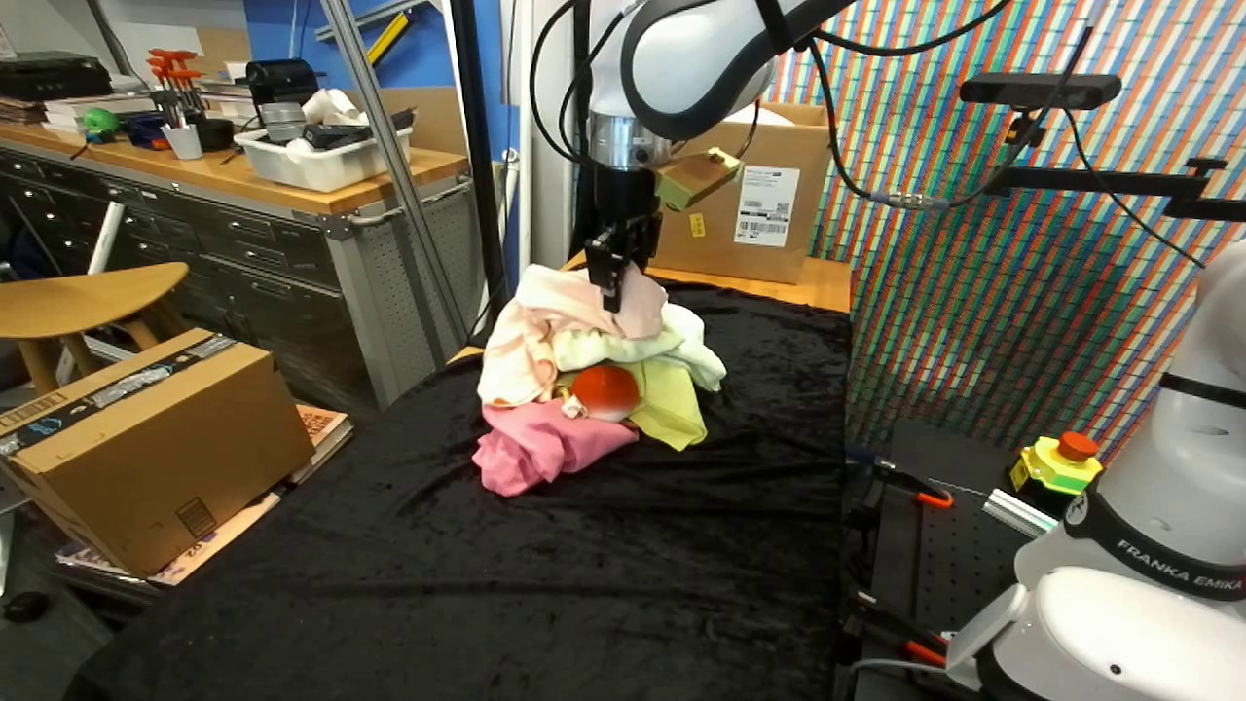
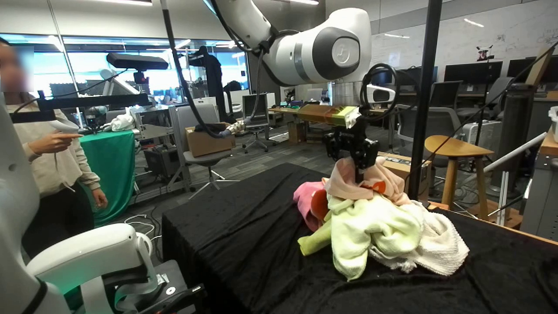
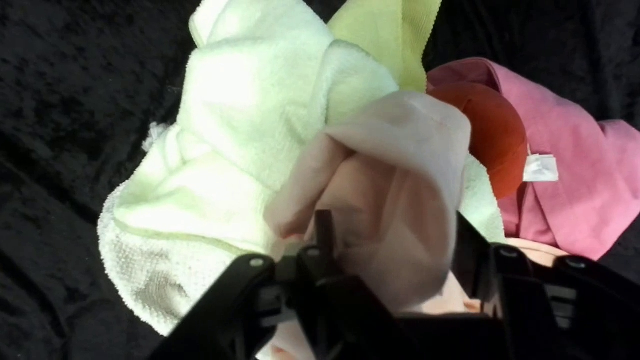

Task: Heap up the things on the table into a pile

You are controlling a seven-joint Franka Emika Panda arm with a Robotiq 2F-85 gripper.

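Observation:
On the black-covered table [image 1: 584, 594] rests a pile of soft cloths. Pale pink cloth [image 1: 501, 360] lies on top, above a pale green-white cloth [image 2: 375, 235] and a textured white one [image 2: 442, 244]. A yellow-green cloth [image 3: 385, 40] and a magenta pink cloth [image 3: 575, 175] show at the sides. The red-orange ball [image 1: 605, 389] sits between them. My gripper [image 3: 391, 217] is down at the top of the mound. Its fingers [image 3: 325, 235] stand well apart, with a raised fold of the pale pink cloth loosely between them. In an exterior view, folds partly hide the fingertips.
A cardboard box [image 1: 730, 214] stands behind the table's far end, close to the arm. Another box [image 1: 165, 448] is beside the table, near a wooden stool [image 1: 88, 292]. A dark upright post [image 2: 425, 100] rises near the pile. A person [image 2: 43, 152] stands away from the table.

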